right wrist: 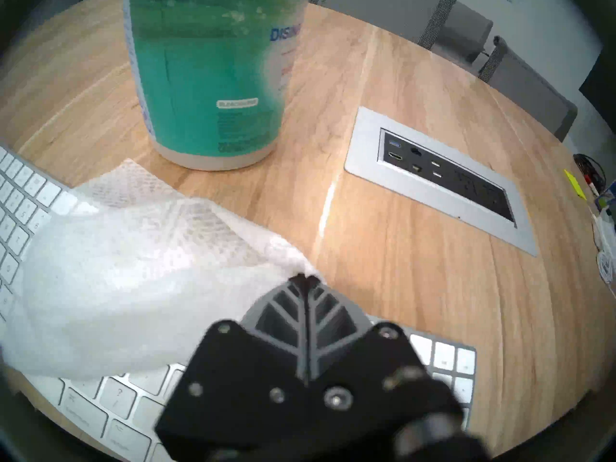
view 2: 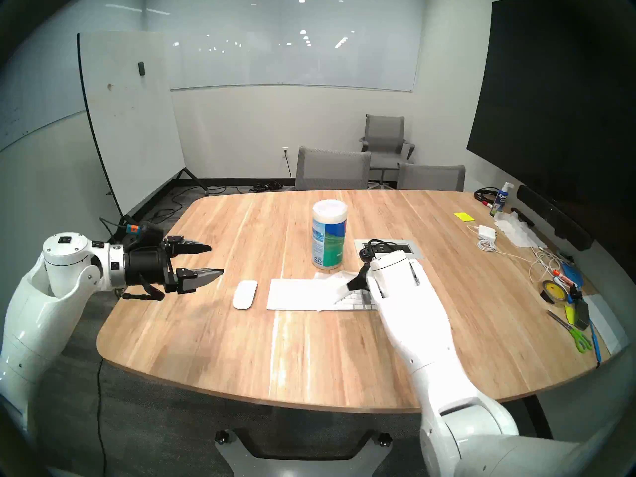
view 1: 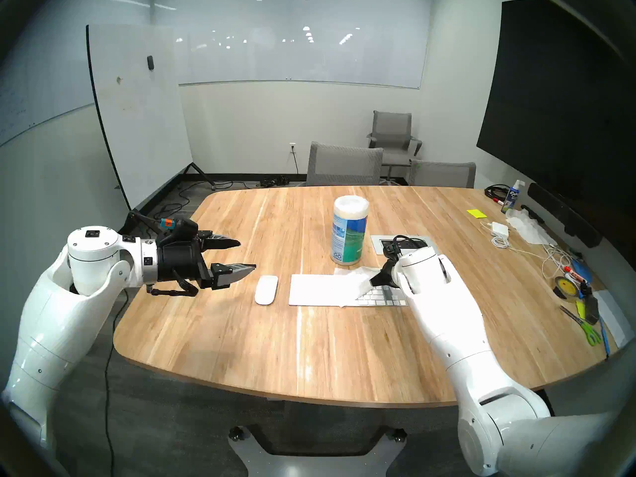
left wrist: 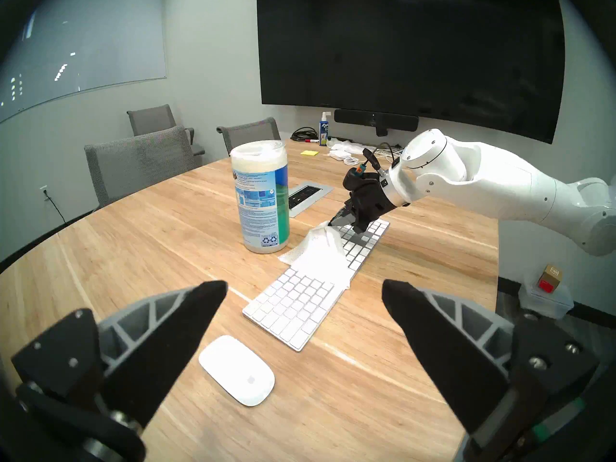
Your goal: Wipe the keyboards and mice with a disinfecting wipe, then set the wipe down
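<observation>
A slim white keyboard (view 1: 316, 290) (left wrist: 293, 311) lies flat on the wooden table (view 1: 309, 356), with a small white mouse (view 1: 266, 289) (left wrist: 238, 369) just to its left. My right gripper (view 1: 373, 280) (right wrist: 305, 278) is shut on one end of the white textured wipe (view 1: 354, 280) (right wrist: 116, 284) (left wrist: 316, 258). The wipe drapes over the keyboard's middle and spills onto the table behind it. My left gripper (view 1: 246, 254) (left wrist: 303, 291) hovers open and empty above the table, left of the mouse.
A wipes canister (view 1: 350, 229) with a blue-green label stands right behind the keyboard. A grey power-socket panel (right wrist: 443, 181) is set into the table to its right. Cables, a charger, tape, scissors, tissue and a spray bottle (view 1: 512, 195) crowd the table's right edge. Grey chairs stand beyond.
</observation>
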{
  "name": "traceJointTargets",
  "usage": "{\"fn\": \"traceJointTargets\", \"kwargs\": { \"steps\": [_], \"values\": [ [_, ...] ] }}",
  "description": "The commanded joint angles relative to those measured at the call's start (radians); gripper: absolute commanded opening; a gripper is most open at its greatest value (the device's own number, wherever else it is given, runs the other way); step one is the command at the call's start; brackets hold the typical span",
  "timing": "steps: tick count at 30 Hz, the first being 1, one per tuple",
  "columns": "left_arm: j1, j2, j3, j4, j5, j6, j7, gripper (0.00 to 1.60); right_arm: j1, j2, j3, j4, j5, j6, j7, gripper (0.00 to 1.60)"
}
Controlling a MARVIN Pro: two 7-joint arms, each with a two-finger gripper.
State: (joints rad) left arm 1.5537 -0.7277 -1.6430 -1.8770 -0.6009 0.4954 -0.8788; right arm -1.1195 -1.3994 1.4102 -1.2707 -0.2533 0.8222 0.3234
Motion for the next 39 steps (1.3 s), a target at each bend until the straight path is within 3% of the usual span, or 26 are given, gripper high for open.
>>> {"fn": "traceJointTargets", "kwargs": {
  "steps": [1, 17, 39],
  "values": [
    [-0.002, 0.002, -0.009, -0.007, -0.003, -0.001, -0.002, 1.6, 0.01, 0.04, 0.014, -0.039, 0.002, 0.011, 0.025, 0.0],
    [-0.002, 0.002, -0.008, -0.007, -0.003, -0.001, -0.002, 1.6, -0.061, 0.148, 0.032, -0.104, -0.001, 0.012, 0.103, 0.0],
    [-0.002, 0.002, -0.008, -0.007, -0.003, -0.001, -0.002, 1.6, -0.059, 0.215, 0.109, -0.095, 0.005, -0.007, 0.16, 0.0]
  ]
}}
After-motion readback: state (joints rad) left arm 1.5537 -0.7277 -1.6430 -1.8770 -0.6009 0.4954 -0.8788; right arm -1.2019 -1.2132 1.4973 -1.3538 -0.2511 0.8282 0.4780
